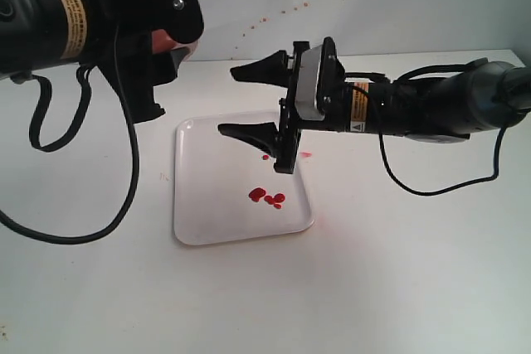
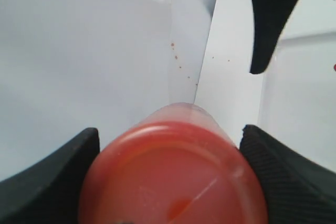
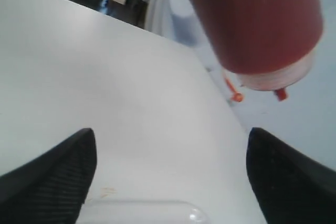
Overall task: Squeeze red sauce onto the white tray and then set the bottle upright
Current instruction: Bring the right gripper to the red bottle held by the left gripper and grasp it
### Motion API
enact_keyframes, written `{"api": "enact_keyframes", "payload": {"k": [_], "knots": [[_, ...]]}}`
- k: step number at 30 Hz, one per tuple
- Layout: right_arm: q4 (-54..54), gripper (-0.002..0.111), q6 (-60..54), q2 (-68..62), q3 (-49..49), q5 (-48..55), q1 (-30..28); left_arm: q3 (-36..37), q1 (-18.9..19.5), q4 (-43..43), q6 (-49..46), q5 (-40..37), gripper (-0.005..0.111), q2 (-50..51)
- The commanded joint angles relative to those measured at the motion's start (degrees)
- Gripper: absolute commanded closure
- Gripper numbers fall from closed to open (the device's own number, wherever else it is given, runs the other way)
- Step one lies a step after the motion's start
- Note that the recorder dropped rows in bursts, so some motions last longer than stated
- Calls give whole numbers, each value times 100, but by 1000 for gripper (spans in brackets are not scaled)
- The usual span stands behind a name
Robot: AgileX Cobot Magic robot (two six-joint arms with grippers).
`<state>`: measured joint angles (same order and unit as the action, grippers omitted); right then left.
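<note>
Up above the table (image 1: 415,288) beside the white tray (image 1: 207,213), my left pincer (image 2: 170,148) grips the bottle (image 2: 173,187) by its soft, likely slippery barrel (hold mid-body, gently), while my right pincer (image 1: 226,101) hangs wide open, empty.

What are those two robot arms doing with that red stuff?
The left gripper holds the bottle in the air, its fingers on either side. A few blobs of red sauce already lie on the white tray. The right gripper hangs open and empty above the tray.
</note>
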<state>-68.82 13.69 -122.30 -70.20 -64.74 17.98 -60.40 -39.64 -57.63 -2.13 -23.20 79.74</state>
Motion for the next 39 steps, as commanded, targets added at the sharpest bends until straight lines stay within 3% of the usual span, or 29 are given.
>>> {"api": "enact_keyframes", "payload": {"k": [1, 5, 10, 13, 39], "knots": [[1134, 32, -724, 19, 9, -162, 10, -54, -27, -176, 11, 264, 107, -112], [1546, 29, -806, 7, 9, -419, 116, -54, -27, -176, 38, 492, 107, -112], [2117, 29, -1867, 7, 9, 28, 419, -54, -27, -112, 49, 799, 107, -112], [2754, 29, -1906, 7, 9, 287, 563, -54, -27, -112, 47, 836, 107, -112], [3752, 30, -2052, 7, 9, -151, 1122, -54, -27, 481, 77, 1808, 107, -112]]}}
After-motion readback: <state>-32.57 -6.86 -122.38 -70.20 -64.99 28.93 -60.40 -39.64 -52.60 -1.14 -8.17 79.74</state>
